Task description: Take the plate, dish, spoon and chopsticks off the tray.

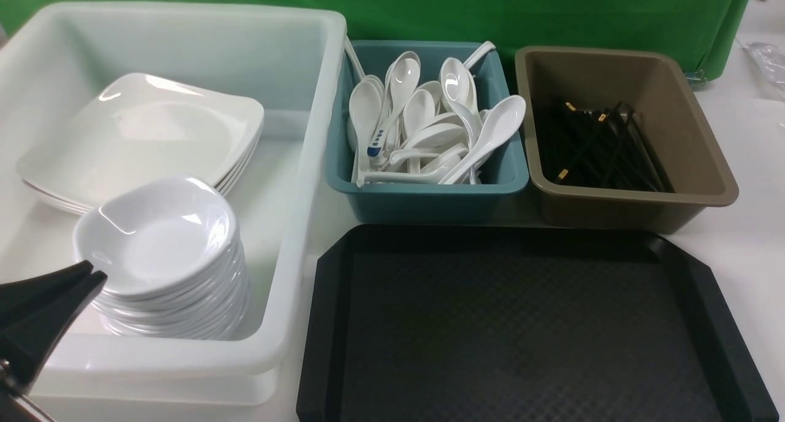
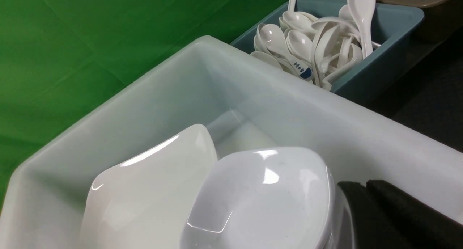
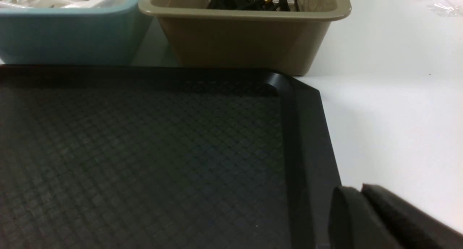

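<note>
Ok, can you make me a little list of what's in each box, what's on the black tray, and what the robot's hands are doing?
white tub: stack of square plates and stack of small dishes
teal tub: pile of white spoons
brown tub: black chopsticks
tray: nothing on it
left gripper: shut, holding nothing, beside the small dishes
right gripper: by the tray's edge, holding nothing; fingers look nearly together

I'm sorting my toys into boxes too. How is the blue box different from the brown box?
The teal tub is full of white spoons; the brown tub holds black chopsticks. The teal tub sits in the middle, next to the big white tub; the brown tub sits to its right. Both stand just behind the black tray.
</note>
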`<action>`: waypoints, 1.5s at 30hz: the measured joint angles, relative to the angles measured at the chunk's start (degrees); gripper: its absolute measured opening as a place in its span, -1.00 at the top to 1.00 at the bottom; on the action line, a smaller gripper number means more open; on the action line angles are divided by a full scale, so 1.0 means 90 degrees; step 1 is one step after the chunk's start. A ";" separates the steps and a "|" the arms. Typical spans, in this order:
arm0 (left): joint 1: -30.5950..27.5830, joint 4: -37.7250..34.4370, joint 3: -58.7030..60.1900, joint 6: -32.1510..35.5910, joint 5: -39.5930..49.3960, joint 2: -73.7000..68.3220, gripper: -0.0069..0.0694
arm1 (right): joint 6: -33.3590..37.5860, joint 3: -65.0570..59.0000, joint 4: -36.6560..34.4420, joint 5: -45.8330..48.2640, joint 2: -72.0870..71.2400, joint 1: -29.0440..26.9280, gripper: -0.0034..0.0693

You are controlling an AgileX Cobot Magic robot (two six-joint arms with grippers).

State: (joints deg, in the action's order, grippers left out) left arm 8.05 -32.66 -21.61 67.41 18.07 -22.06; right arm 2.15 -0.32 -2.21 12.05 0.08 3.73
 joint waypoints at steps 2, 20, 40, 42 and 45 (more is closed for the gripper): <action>0.0000 0.0000 0.0000 0.0000 0.0000 0.0000 0.78 | 0.0000 0.0000 0.0000 0.0000 0.0000 0.0000 0.67; -0.1079 0.2943 0.1406 -0.6716 -0.0876 0.1594 0.77 | 0.0000 0.0000 0.0000 0.0000 0.0000 0.0000 0.53; -0.1488 0.3102 0.2443 -0.7374 -0.0545 0.2443 0.77 | 0.0000 0.0000 -0.0002 -0.0003 -0.0009 0.0000 0.38; -0.1488 0.3102 0.2443 -0.7374 -0.0545 0.2443 0.77 | 0.0000 0.0000 -0.0002 -0.0003 -0.0009 0.0000 0.37; -0.1488 0.3108 0.2443 -0.7374 -0.0547 0.2443 0.77 | 0.0000 0.0000 -0.0002 -0.0003 -0.0009 0.0000 0.36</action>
State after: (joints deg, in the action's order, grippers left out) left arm -5.34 -4.69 0.37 1.04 13.14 -0.08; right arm 2.15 -0.32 -2.23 12.02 0.00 3.73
